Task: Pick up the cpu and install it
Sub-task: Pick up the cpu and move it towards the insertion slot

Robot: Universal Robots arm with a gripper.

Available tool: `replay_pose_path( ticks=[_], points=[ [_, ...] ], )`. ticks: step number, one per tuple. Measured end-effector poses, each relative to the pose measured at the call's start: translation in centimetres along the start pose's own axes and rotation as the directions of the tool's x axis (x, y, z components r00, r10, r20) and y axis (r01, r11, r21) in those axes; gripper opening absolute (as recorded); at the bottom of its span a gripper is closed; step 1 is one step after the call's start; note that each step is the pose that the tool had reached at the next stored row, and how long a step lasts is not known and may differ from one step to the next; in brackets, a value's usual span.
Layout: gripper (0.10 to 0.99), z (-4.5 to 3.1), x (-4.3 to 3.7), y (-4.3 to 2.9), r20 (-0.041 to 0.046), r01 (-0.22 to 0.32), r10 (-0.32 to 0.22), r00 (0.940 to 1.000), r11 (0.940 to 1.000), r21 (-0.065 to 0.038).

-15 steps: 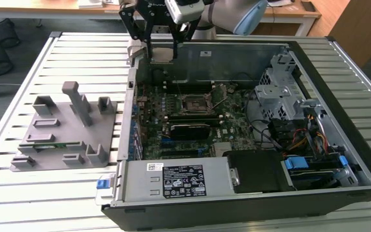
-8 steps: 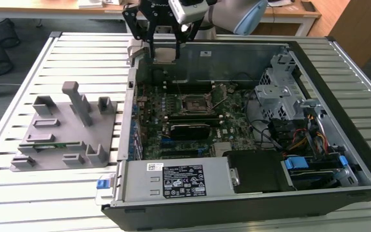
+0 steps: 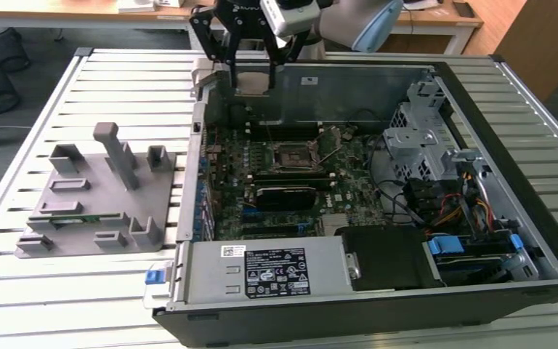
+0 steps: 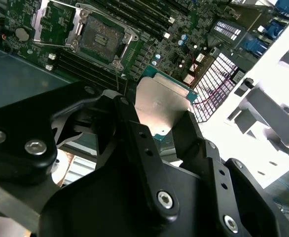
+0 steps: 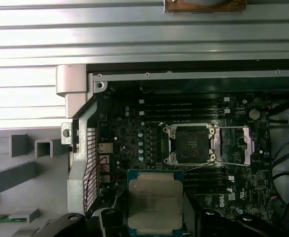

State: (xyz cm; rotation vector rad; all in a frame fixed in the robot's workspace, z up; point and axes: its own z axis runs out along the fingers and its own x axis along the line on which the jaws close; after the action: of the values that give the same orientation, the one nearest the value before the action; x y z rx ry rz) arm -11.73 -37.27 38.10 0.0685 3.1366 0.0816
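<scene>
Above the rear edge of the open computer case (image 3: 376, 323), the gripper (image 3: 253, 73) is clamped on the cpu (image 3: 253, 82). Its jaws pinch two opposite edges and leave the pale metal top plate bare. Both wrist views show the chip held flat, clear of the motherboard (image 3: 259, 138) and well apart from the socket (image 3: 292, 155), which lies open and empty with its retaining frame swung aside.

The cpu looks light, thin and stiff, so weight should be no trouble. The smooth plate and narrow rim probably offer little friction, though, and it could slip or twist under a loose hold. The underside contacts are likely delicate, as is the socket's bed. The edges seem the right place to grip, squarely and with modest force, keeping the chip level. A grey fixture (image 3: 95, 196) sits on the slatted tabletop (image 3: 114, 80) beside the case.
</scene>
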Motion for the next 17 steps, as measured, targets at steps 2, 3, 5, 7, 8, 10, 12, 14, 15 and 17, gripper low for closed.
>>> replay_pose_path(
  ticks=[2, 3, 5, 7, 8, 10, 12, 14, 15, 17],
  points=[
    [0.537, 0.01, -0.14, 0.00, 0.0000, 0.000, 0.000, 1.0000, 1.0000, 0.000],
    [0.537, 0.01, -0.21, 0.01, 0.0000, 0.000, 0.000, 1.0000, 1.0000, 0.000],
    [0.537, 0.02, -0.33, 0.01, -0.0001, 0.000, 0.000, 1.0000, 1.0000, 0.000],
    [0.537, 0.03, -0.48, 0.02, 0.0000, 0.000, 0.000, 1.0000, 1.0000, 0.000],
    [0.537, 0.03, -0.57, 0.03, 0.0000, 0.000, 0.000, 1.0000, 1.0000, 0.000],
    [0.537, 0.04, -0.78, 0.03, 0.0000, 0.000, 0.000, 1.0000, 1.0000, 0.000],
    [0.537, 0.05, -1.05, 0.04, 0.0000, 0.000, 0.000, 1.0000, 1.0000, 0.000],
    [0.537, 0.07, -1.29, 0.05, 0.0000, 0.000, 0.000, 1.0000, 1.0000, 0.000],
    [0.537, 0.07, -1.44, 0.06, 0.0000, 0.000, 0.000, 1.0000, 1.0000, 0.000],
    [0.537, 0.08, -1.73, 0.07, 0.0000, 0.000, 0.000, 1.0000, 1.0000, 0.000]
  ],
)
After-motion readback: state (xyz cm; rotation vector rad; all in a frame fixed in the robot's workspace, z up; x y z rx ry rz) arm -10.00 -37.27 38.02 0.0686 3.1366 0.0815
